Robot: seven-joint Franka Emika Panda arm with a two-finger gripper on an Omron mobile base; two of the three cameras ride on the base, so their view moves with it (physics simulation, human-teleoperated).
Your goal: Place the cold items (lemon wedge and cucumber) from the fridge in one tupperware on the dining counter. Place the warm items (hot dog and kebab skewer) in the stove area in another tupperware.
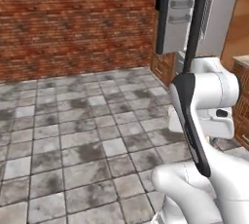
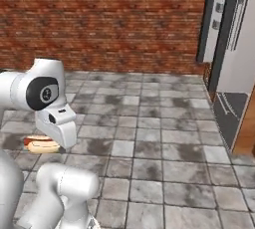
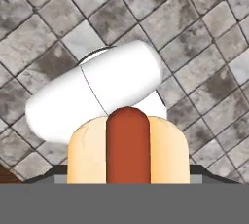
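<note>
Reddish-brown sausage in pale bun, the hot dog, clamped in the gripper; could be dropped on the grey tiled floor if jolted.

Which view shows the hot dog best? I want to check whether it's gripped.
The hand view: the hot dog fills the lower middle, sausage and bun clear, right at the tool. The right base view shows it small and partly hidden behind the arm. In the left base view I cannot make it out.

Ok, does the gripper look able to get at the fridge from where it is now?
Probably not. The gripper hangs low by the base, apparently shut on the hot dog, and open tiled floor separates it from the fridge.
</note>
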